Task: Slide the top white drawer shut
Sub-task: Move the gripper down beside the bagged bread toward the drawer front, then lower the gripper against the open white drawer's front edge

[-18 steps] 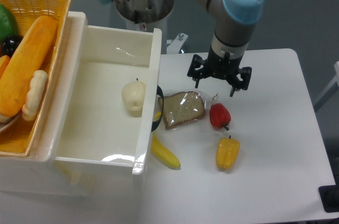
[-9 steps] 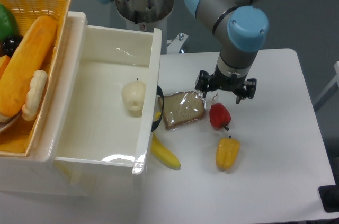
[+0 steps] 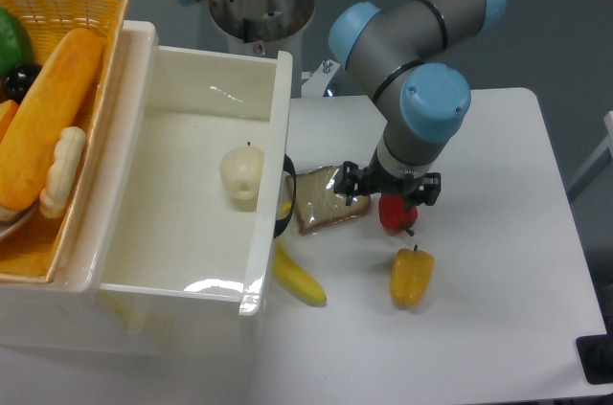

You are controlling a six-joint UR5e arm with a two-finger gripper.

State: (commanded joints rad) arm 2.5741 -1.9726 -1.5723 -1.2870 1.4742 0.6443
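The top white drawer (image 3: pixel 271 127) stands pulled open, with a pale pear (image 3: pixel 241 173) lying inside. Its front panel faces right and carries a black curved handle (image 3: pixel 286 196). My gripper (image 3: pixel 387 196) hangs low over the table to the right of the drawer front. It sits above a wrapped bread slice (image 3: pixel 324 202) and a red pepper (image 3: pixel 396 214), well apart from the handle. Its jaws look open and hold nothing.
A woven yellow basket (image 3: pixel 86 5) with bread and produce sits on top at the left. A banana (image 3: pixel 299 278) lies by the drawer's front. A yellow pepper (image 3: pixel 411 276) lies on the white table (image 3: pixel 498 233).
My gripper has moved down and left, from the table's far middle to just above the bread slice and red pepper. The drawer has not moved.
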